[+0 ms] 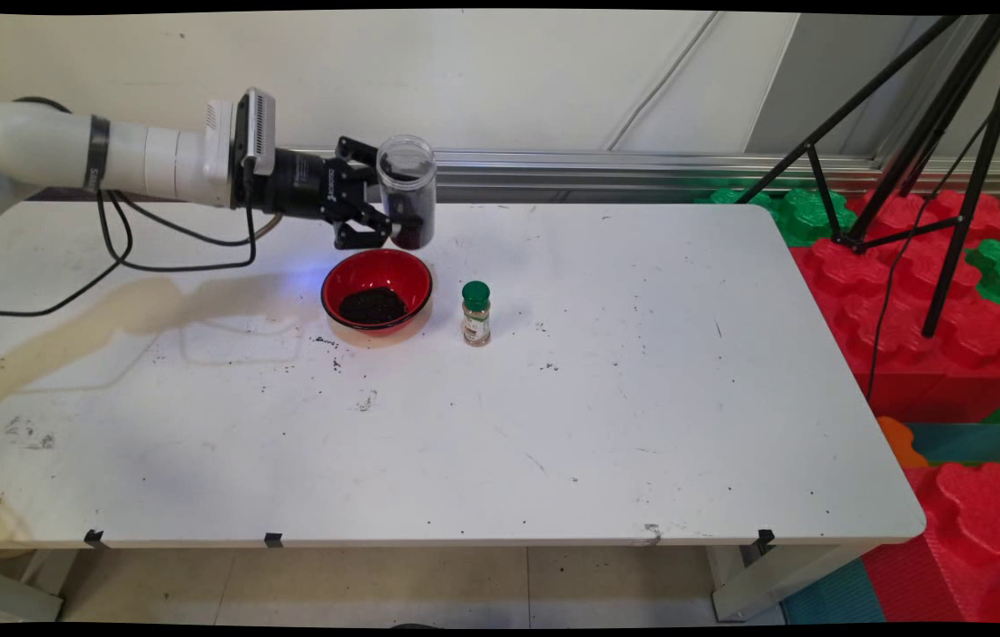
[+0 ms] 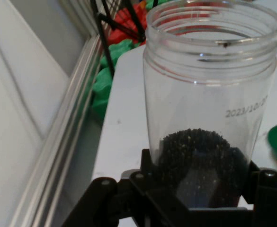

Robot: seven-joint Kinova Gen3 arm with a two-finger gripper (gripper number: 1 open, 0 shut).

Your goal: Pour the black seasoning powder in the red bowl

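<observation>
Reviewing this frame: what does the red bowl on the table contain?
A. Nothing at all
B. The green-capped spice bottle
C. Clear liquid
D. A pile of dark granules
D: the red bowl holds a dark granular heap on its floor, matching the dark material in the clear jar that the gripper grips above it; the green-capped spice bottle stands apart on the table beside the bowl.

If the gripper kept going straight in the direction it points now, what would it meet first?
The gripper points slightly downward toward the picture's right, shut on an open clear jar that leads the way. Beyond it the air above the table looks free; the table top comes first, though depth is unclear.
</observation>
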